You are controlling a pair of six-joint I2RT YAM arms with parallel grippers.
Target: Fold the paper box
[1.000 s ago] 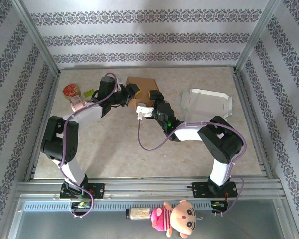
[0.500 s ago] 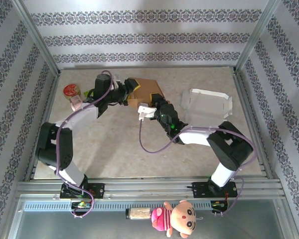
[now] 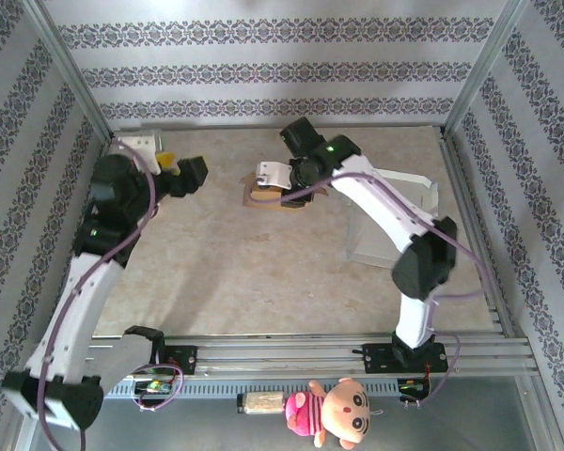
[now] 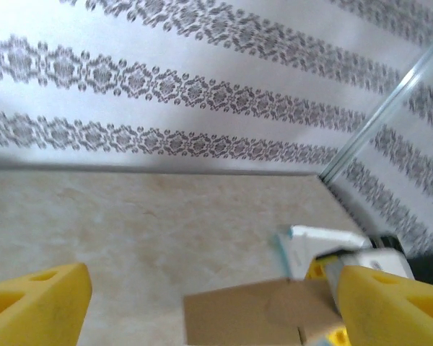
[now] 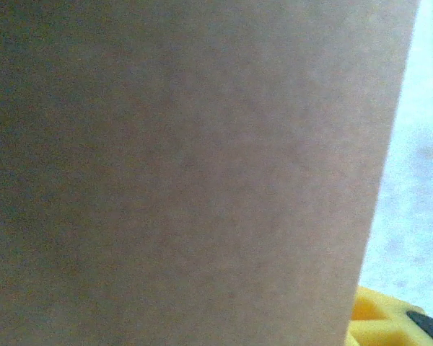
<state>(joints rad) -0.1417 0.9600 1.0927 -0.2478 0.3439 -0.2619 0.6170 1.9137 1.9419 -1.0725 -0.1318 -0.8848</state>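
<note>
One box (image 3: 261, 195) lay far-centre on table (image 3: 263, 282), beneath right gripper (image 3: 289, 188); its jaws were part open. Left gripper (image 4: 213, 297) stood wide apart. Folding wanted a firm pinch near the crease.

Nothing legible: no text, label, brand, number or sign can be made out. The box (image 5: 187, 166) shows plain brown card, and the wall (image 4: 202, 72) bears only bands of repeated ornament, no letters.
</note>
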